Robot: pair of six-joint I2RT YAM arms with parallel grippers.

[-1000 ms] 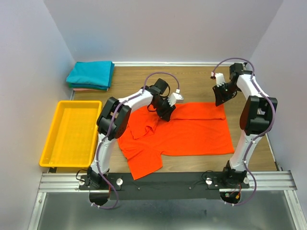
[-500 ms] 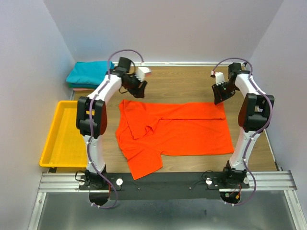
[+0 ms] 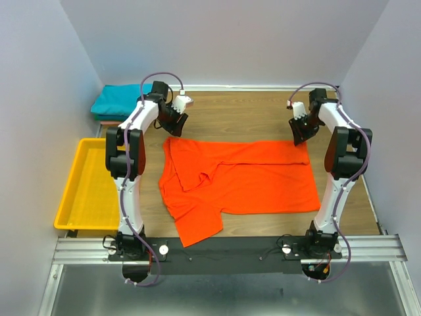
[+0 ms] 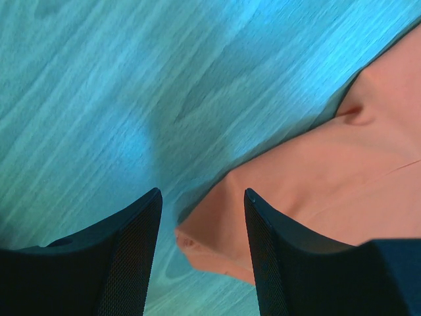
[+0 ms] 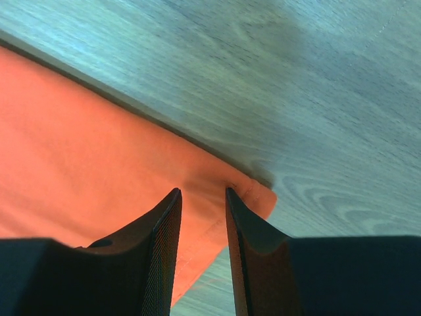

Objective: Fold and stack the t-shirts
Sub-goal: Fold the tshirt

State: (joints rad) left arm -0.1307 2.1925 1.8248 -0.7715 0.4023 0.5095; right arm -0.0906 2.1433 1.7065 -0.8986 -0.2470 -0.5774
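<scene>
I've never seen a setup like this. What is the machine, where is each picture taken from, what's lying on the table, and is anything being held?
These are two white-and-black robot arms, bolted at the near edge of a wooden table. The wide picture looks down from above and behind them. The two close-ups come from a camera on each wrist, so the dark prongs at the bottom are that arm's own tool.

A bright orange-red cloth t-shirt lies spread out, with part of it folded over itself. A folded teal t-shirt sits in the far left corner, and a yellow plastic tray stands on the left.

The left tool hovers over the orange-red shirt's far left corner, and the right tool over its far right corner. Both are open and hold nothing.
</scene>
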